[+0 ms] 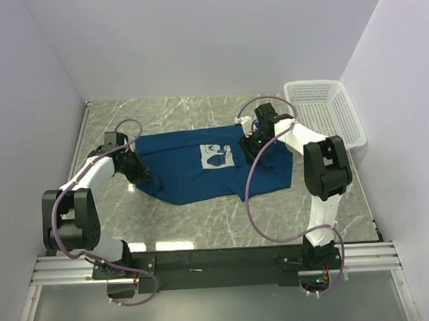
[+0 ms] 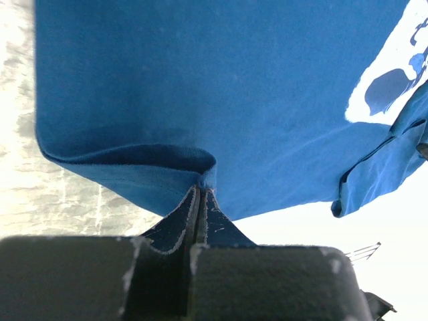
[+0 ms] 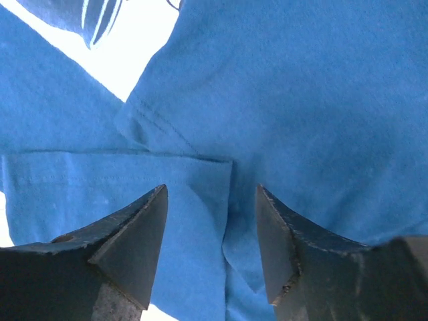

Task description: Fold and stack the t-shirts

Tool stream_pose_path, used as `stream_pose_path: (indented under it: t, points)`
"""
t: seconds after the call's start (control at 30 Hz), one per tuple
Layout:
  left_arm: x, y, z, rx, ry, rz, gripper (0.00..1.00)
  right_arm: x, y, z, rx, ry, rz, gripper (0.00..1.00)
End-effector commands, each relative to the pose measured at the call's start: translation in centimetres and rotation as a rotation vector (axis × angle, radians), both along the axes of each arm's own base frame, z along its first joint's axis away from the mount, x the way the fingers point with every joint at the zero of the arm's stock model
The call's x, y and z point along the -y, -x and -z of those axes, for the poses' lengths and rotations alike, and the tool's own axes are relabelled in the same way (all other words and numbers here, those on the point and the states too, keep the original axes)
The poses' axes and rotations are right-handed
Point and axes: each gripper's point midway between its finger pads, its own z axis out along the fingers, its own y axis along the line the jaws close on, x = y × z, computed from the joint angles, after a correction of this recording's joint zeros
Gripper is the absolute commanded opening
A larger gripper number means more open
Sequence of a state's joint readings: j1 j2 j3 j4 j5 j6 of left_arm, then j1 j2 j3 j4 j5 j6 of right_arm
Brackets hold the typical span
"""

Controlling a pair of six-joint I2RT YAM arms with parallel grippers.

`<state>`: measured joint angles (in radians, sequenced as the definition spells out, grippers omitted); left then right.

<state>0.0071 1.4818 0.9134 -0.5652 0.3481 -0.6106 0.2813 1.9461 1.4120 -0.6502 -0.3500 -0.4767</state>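
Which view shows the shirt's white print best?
Top external: most of the print shows face up on the t-shirt. Left wrist catches only part at its right edge; right wrist, a sliver at top left.

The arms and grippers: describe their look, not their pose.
Left arm and right arm match: white link shells between bulky black joint housings, black bases on an aluminium rail. A mauve cable loops loosely along each. The left gripper and right gripper have dark wedge-shaped fingers tapering to points, edges scuffed pale.

Dark blue t-shirt [image 1: 187,172] with white print; white mesh basket [image 1: 325,111]; grey marbled table [image 1: 203,231]
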Motion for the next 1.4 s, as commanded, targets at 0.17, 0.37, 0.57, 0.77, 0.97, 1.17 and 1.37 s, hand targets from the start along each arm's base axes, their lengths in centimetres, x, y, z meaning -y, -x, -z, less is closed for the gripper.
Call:
stream_pose_path:
  t: [0.17, 0.37, 0.57, 0.77, 0.97, 1.17, 1.37]
  points:
    - [-0.3, -0.3, -0.9, 0.049, 0.019, 0.01, 0.01, -0.2, -0.4, 1.1, -0.061, -0.007, 0.004, 0.59]
    - [-0.4, -0.1, -0.9, 0.049, 0.021, 0.008, 0.01, -0.6, 0.0, 1.5, -0.089, -0.019, -0.02, 0.41]
    - [-0.4, 0.0, -0.7, 0.042, 0.023, 0.007, 0.01, -0.4, 0.0, 0.5, -0.056, -0.017, -0.032, 0.24]
    - [-0.7, -0.2, -1.1, 0.05, 0.014, 0.004, 0.01, -0.3, -0.3, -1.7, -0.025, -0.051, -0.025, 0.05]
    - [-1.4, 0.0, -1.3, 0.056, 0.009, -0.019, 0.01, 0.8, 0.0, -5.7, 0.046, -0.093, -0.025, 0.0]
    - [-2.1, 1.0, -0.8, 0.046, 0.03, -0.056, 0.01, 2.6, 1.5, -10.0, 0.14, -0.148, -0.044, 0.0]
    - [-3.0, 1.7, -0.5, 0.036, 0.051, -0.103, 0.01, 4.6, 1.1, -11.9, 0.221, -0.147, -0.006, 0.0]
